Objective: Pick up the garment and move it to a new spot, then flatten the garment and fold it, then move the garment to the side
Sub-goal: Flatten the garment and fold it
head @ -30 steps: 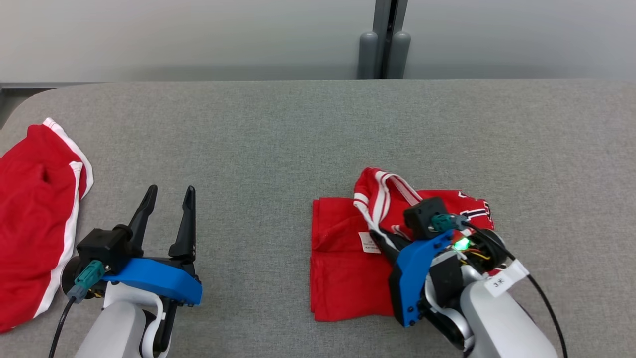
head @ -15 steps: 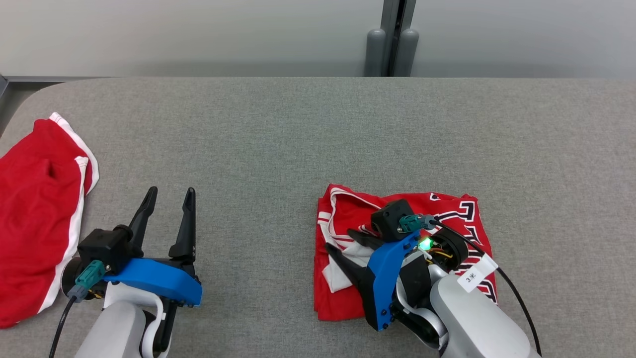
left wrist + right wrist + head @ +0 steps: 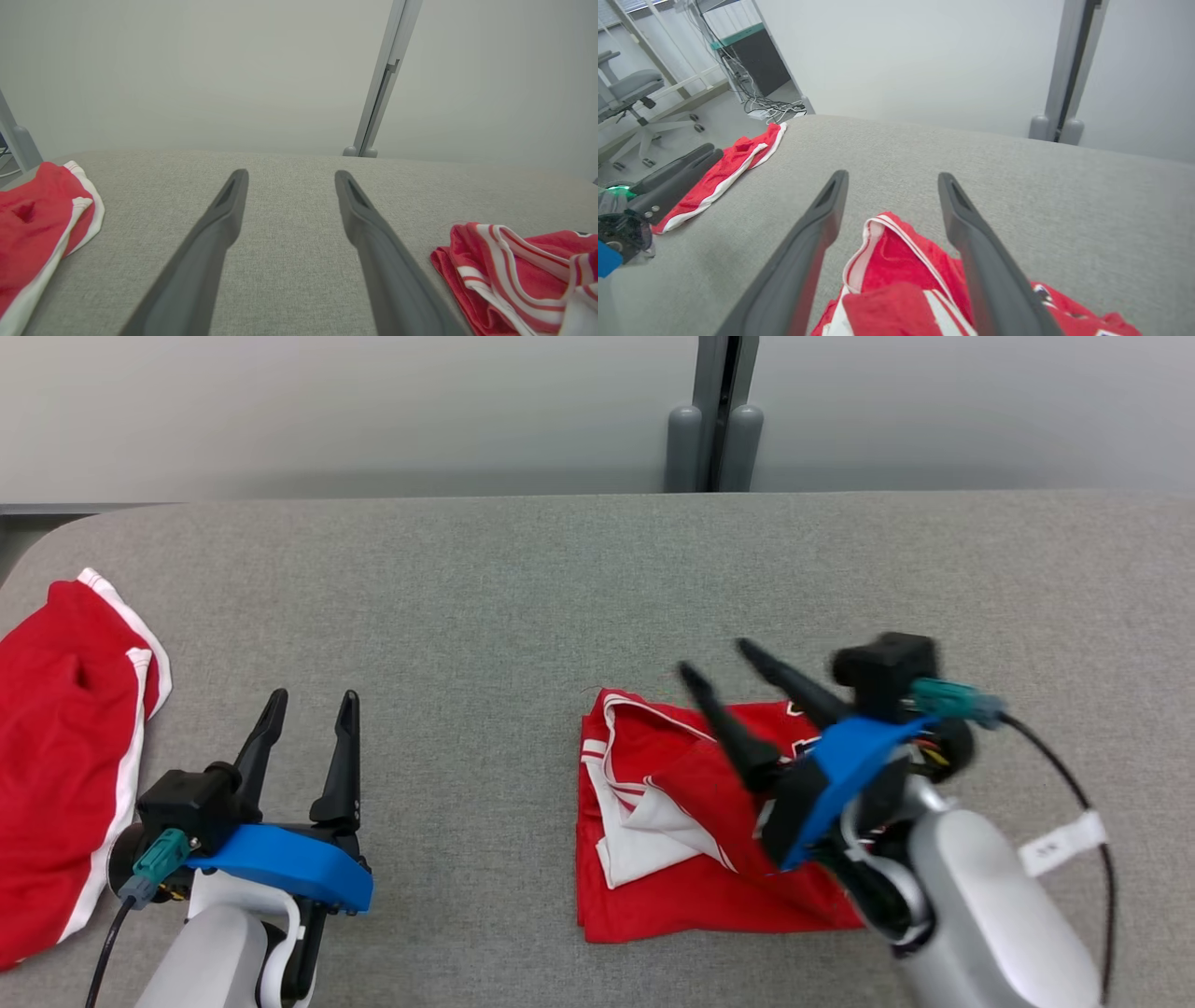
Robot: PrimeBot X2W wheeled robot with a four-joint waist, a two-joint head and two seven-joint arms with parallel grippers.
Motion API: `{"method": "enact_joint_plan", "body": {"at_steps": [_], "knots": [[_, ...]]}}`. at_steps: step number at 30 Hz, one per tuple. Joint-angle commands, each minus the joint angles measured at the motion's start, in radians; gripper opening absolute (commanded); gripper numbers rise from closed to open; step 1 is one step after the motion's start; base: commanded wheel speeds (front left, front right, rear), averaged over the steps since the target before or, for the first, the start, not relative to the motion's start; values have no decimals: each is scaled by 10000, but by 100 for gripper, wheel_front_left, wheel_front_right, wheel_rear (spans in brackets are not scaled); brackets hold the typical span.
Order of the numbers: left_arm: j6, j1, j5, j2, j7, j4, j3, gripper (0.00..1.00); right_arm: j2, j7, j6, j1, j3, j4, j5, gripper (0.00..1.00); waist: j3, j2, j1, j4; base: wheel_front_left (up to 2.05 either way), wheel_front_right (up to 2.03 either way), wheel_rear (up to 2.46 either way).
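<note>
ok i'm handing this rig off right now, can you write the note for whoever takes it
left gripper: open, empty, well above the table on the robot's left, apart from both cloths.
right gripper: open, empty, raised above the garment.
The garment is a red jersey lying mid-table in a rough folded rectangle, with a white-trimmed flap sitting loose on top.
A second red garment lies at the table's left edge.
Done, by the look of it: moved, flattened, but only roughly folded so far.
Left: grasp the folded garment and move it to the side, after tidying the loose flap.
</note>
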Motion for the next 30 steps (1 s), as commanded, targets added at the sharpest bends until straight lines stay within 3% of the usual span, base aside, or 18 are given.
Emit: {"method": "enact_joint_plan", "body": {"at_steps": [1, 7, 10, 11, 12, 13, 17, 21, 25, 30], "knots": [[51, 83, -62, 53, -19, -34, 35, 100, -98, 39, 1, 325, -336, -57, -117, 100, -17, -1, 0, -32, 0, 0, 0], [43, 71, -55, 47, 10, -86, -91, 100, -240, 134, 1, 1415, -2968, -134, -2156, 100, -69, -1, 0, -34, 0, 0, 0], [45, 93, -61, 48, 6, -111, -116, 100, -102, 155, 1, 1869, -3737, -39, -2718, 100, -76, -1, 0, -40, 0, 0, 0], [51, 104, -73, 48, 3, -116, -122, 100, -74, 92, 1, 1980, -3842, -5, -2884, 73, -78, -1, 0, -47, 0, 0, 0], [58, 113, -81, 48, 1, -114, -129, 100, -47, 59, 1, 2079, -3908, 66, -2991, 11, -81, -1, 0, -53, 0, 0, 0], [63, 113, -92, 49, 0, -106, -138, 100, -24, 40, 1, 2178, -3897, 160, -3079, 0, -87, -1, 0, -59, 0, 0, 0], [67, 18, -75, 122, 12, -68, -160, 100, 70, -24, 1, 2156, -3435, 581, -3241, 0, -124, -1, 0, -104, 0, 0, 0], [79, -61, -64, 156, 44, -51, -189, 100, 93, 189, 1, 1961, -2236, 1199, -3041, 0, -192, -1, 0, -103, 0, 0, 0], [94, -102, -73, 165, 37, -56, -211, 100, 106, 462, 1, 1950, -195, 1406, -2088, 0, -249, -1, 0, -52, 0, 0, 0], [177, -47, -155, 205, 25, -101, -145, 100, 86, 1032, 1, 2149, 2482, 821, -390, 0, -249, -1, 0, -16, 0, 0, 0]]}}
